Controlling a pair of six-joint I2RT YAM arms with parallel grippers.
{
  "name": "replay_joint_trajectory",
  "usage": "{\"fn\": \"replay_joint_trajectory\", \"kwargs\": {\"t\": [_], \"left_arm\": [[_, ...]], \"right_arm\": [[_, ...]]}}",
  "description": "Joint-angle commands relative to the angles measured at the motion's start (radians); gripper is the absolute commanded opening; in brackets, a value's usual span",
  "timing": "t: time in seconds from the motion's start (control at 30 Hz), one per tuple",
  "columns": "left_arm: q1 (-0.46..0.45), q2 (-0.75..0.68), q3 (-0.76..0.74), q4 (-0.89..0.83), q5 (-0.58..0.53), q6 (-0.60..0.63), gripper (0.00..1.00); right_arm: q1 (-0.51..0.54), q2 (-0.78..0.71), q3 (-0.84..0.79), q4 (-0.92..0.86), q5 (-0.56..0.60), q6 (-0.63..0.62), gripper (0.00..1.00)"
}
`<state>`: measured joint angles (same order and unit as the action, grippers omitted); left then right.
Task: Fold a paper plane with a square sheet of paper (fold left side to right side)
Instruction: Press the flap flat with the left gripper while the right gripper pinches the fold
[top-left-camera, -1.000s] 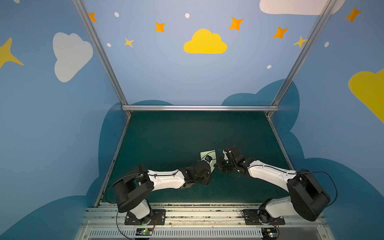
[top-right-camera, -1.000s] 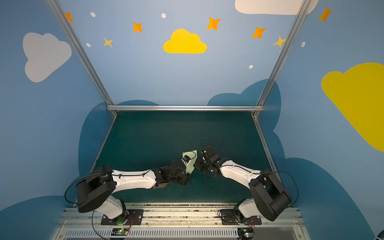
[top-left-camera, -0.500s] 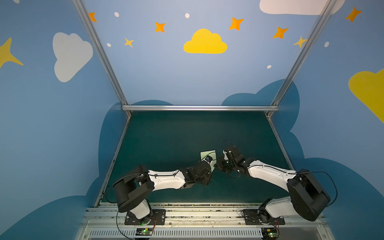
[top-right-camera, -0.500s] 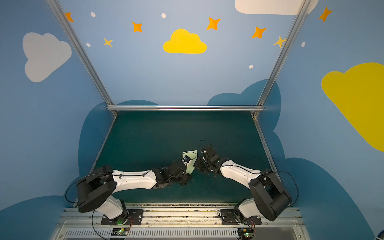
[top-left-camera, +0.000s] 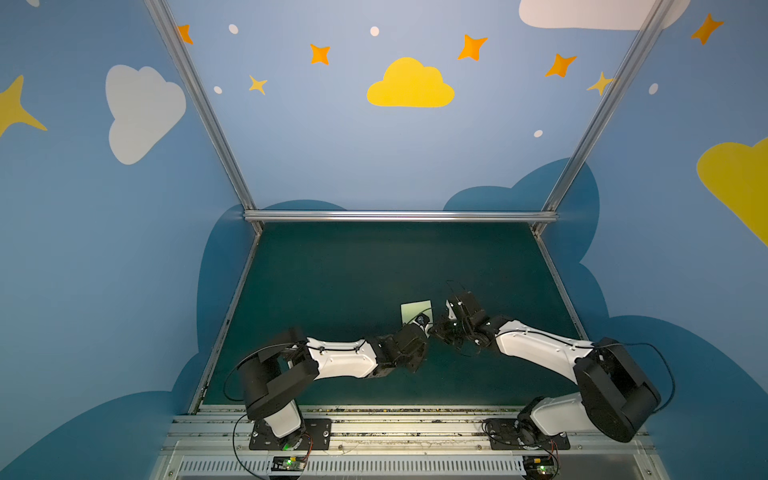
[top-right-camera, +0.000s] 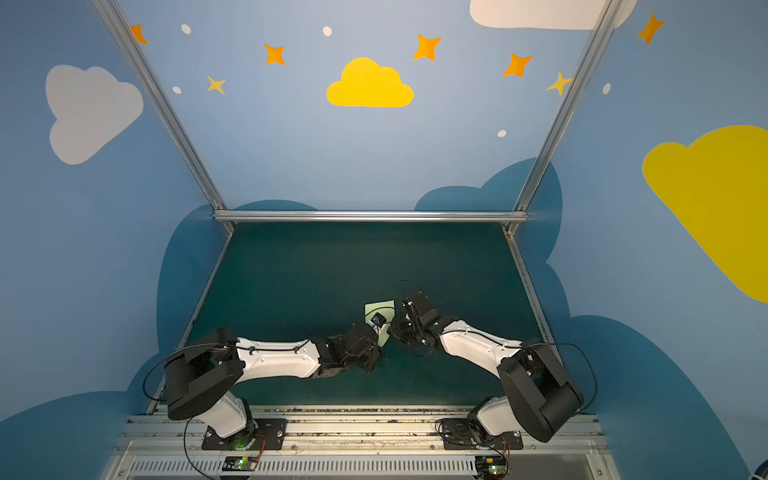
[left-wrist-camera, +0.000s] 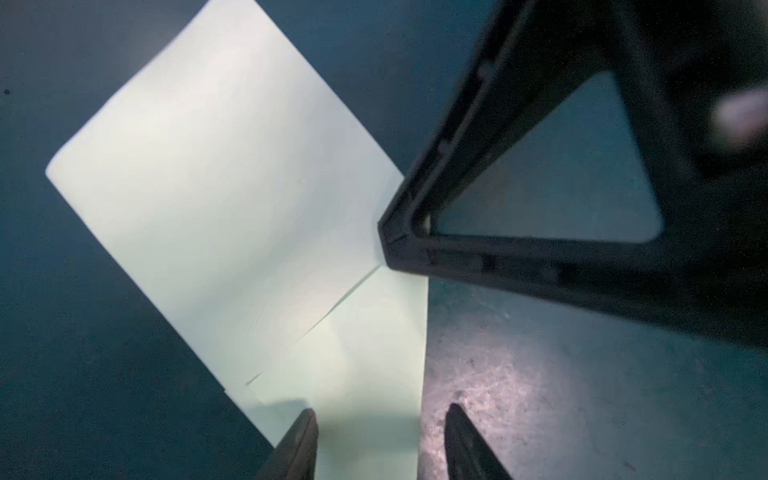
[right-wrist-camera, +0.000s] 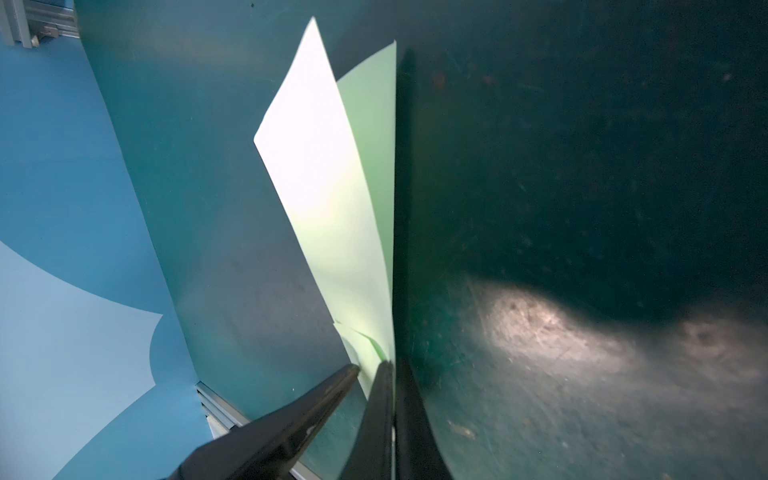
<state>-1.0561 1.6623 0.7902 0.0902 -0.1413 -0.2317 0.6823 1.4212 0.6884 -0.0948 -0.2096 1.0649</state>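
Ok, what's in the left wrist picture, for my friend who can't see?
A pale-green paper sheet, one layer folded over another, fills the view over a dark green table. The right tool touches its edge; the left tool is open, straddling another edge.

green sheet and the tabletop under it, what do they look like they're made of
The green sheet: thin paper by the look, matte pale green; it holds a sharp crease and bows where lifted. The tabletop: dark teal, probably a hard coated board or mat; scuffs show pale where light hits it.
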Motion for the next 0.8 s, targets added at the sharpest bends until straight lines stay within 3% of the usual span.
{"fn": "replay_joint_trajectory", "kwargs": {"t": [0.0, 0.33, 0.57, 0.77], "left_arm": [[-0.002, 0.023, 0.027, 0.008, -0.021, 0.019, 0.47], [-0.002, 0.04, 0.017, 0.011, -0.041, 0.021, 0.34], [-0.002, 0.038, -0.002, 0.013, -0.057, 0.014, 0.36], [-0.003, 0.04, -0.007, 0.014, -0.049, 0.02, 0.25]], "right_arm": [[0.002, -0.005, 0.019, -0.013, -0.002, 0.006, 0.0], [0.002, -0.01, 0.022, -0.014, -0.003, 0.007, 0.0], [0.0, -0.012, 0.023, -0.014, -0.003, 0.009, 0.0], [0.0, -0.015, 0.023, -0.016, -0.002, 0.012, 0.0]]}}
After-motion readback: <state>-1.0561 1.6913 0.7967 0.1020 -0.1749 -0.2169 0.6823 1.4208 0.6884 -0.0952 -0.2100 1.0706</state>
